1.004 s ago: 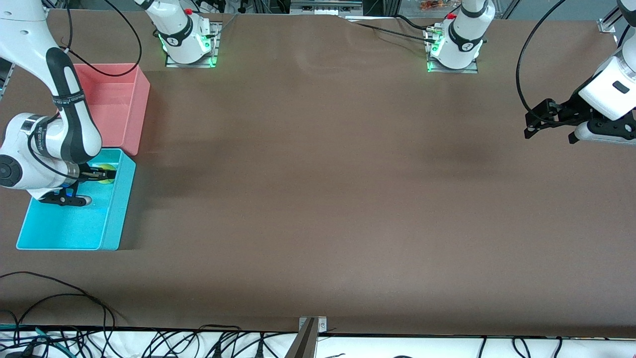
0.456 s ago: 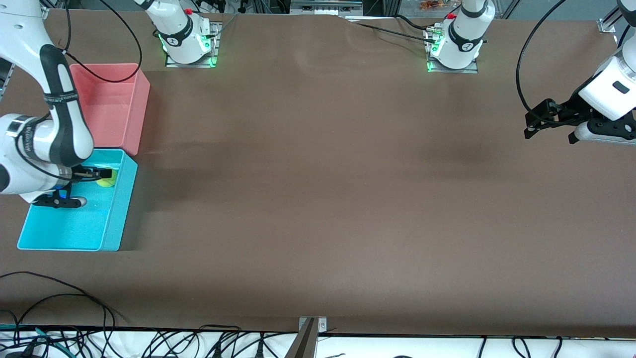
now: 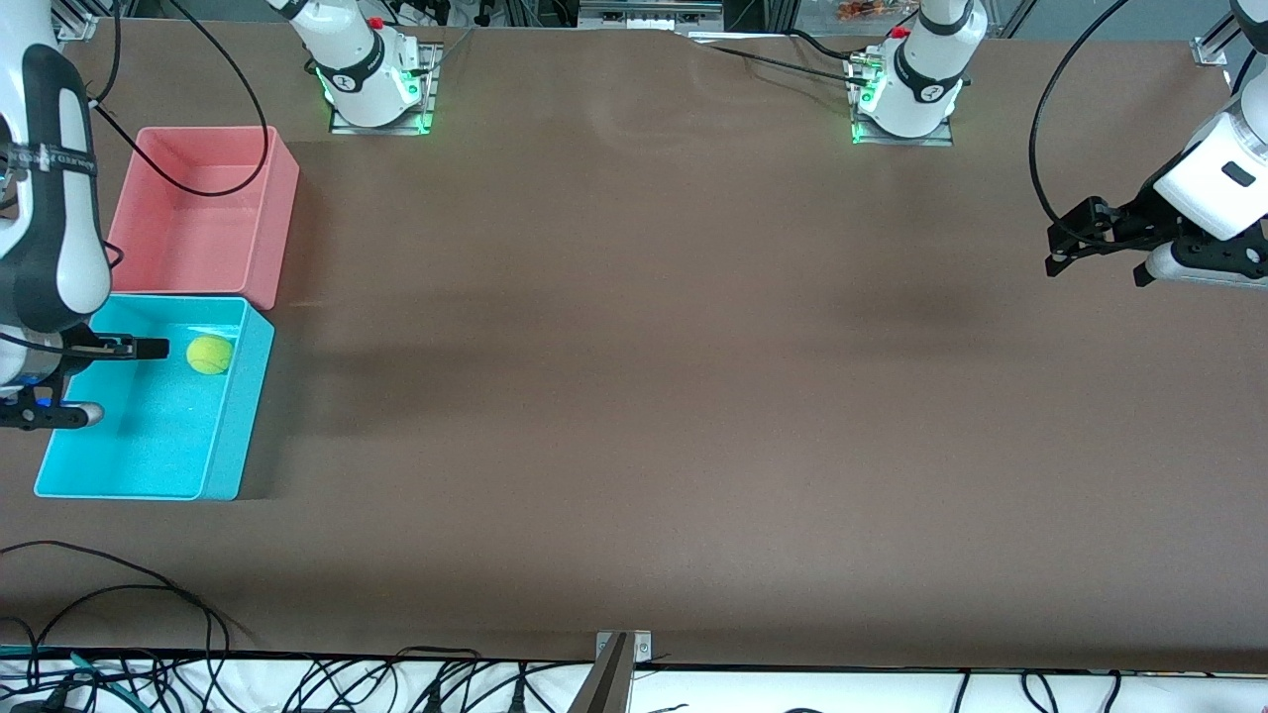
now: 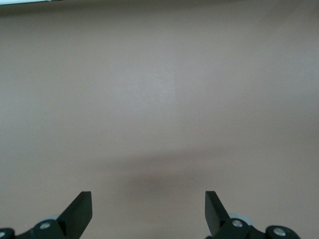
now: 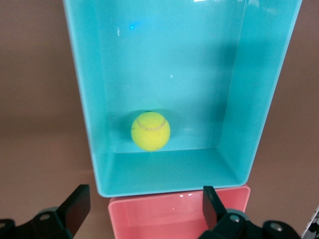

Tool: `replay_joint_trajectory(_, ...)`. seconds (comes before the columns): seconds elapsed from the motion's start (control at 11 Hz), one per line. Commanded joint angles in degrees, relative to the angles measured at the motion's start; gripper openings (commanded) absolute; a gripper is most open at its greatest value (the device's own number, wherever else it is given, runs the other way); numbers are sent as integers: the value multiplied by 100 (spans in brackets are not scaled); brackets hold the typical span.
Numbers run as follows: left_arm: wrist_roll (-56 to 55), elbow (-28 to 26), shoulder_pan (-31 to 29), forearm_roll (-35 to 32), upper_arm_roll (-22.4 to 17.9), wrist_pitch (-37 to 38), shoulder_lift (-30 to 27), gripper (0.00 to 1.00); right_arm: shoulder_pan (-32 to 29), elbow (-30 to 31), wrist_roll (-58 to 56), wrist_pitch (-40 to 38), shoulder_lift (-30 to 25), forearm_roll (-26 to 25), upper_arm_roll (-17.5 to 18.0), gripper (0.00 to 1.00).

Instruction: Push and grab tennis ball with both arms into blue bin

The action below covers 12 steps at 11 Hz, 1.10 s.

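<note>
At the right arm's end of the desk (image 3: 634, 416), the right gripper (image 3: 94, 381) hangs over the blue bin (image 3: 223, 446), at the bin's edge that lies toward that end of the desk. Its two black fingers stand wide apart with nothing between them, as the right wrist view shows. The tennis ball (image 3: 209, 355) lies free on the floor of the blue bin, close to the wall that faces the pink bin (image 3: 282, 193) and near the bin's corner on the side toward the desk's middle. In the right wrist view the tennis ball (image 5: 150, 131) sits just short of that wall of the blue bin (image 5: 264, 94), and the rim of the pink bin (image 5: 179, 199) shows directly past it. The pink bin stands against the blue bin, farther from the front camera, the two touching or nearly so along their short walls.

The middle of the desk is bare brown surface.

Toward the left arm's end of the desk, the left arm waits with the left gripper (image 3: 1100, 243) held up over the desk surface near that end. In the left wrist view the left gripper (image 4: 148, 211) has its fingers spread apart and holds nothing, with only brown desk (image 4: 159, 99) beneath.
</note>
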<state>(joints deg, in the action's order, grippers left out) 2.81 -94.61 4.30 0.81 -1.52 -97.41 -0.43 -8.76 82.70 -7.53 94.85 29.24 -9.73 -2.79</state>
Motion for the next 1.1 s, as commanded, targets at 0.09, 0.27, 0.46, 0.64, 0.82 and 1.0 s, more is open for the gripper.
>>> replay_joint_trajectory(0.09, 150, -23, -17, 121, -7, -6, -44, 100, 6, -1271, -109, -1273, -110, 383, 183, 100)
replay_joint_trajectory(0.27, 150, -23, -17, 121, -15, -6, -44, 100, 6, -1641, -100, -1574, -391, 813, 200, 100)
replay_joint_trajectory(0.46, 150, -32, -26, 121, -15, 3, -44, 100, 14, -1643, -65, -1688, -786, 1149, 226, 100)
replay_joint_trajectory(0.64, 150, -32, -26, 121, -15, 3, -44, 100, 58, -1486, -13, -1812, -1110, 1132, 357, 100)
replay_joint_trajectory(0.82, 150, -32, -26, 121, -15, 3, -44, 100, 67, 80, 41, -668, -2023, 1193, 438, 100)
replay_joint_trajectory(1.0, 150, -32, -26, 121, -15, 3, -44, 100, 321, 1480, 15, 450, -2928, 1106, 420, 100)
